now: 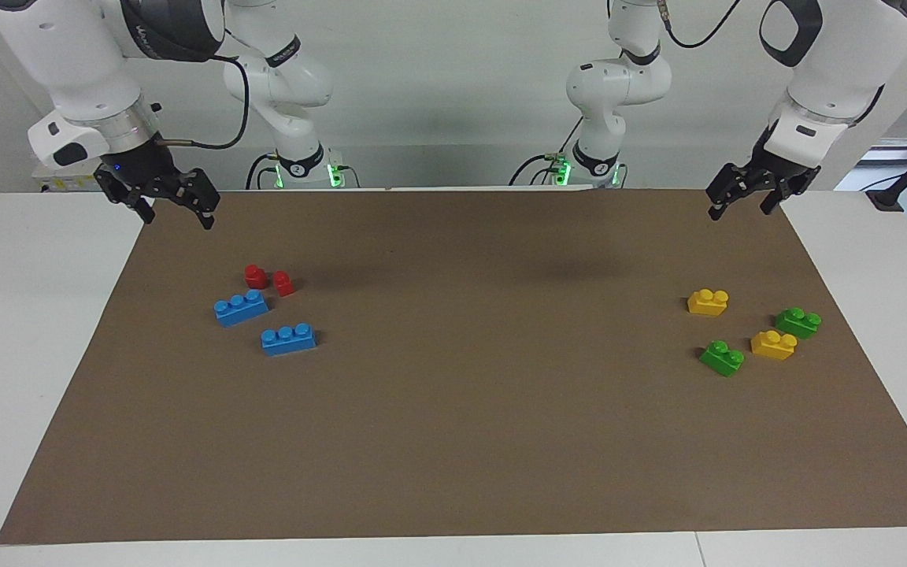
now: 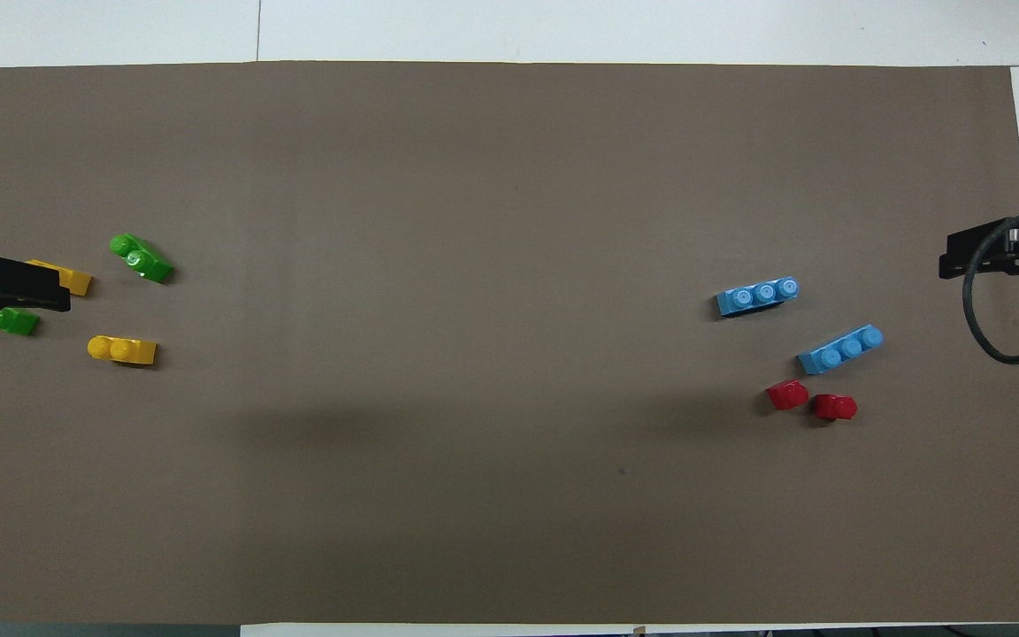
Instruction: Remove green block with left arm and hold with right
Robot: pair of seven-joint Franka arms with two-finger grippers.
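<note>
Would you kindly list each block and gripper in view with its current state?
Left gripper: open, empty, raised over the mat's edge.
Right gripper: open, empty, raised over the mat's edge.
Green blocks: separate, on the mat, ungrasped.
Yellow blocks: separate, studs up.
Blue blocks: separate, studs up.
Red blocks: close together, on the mat.

Even, diffuse overhead light fills both views, bright with no dim corners. Two broad soft shadows fall on the brown mat (image 1: 453, 409) toward the robots' end. The bricks cast only short, faint shadows. A small glare spot sits on one green block (image 2: 141, 257). Focus is sharp throughout.
</note>
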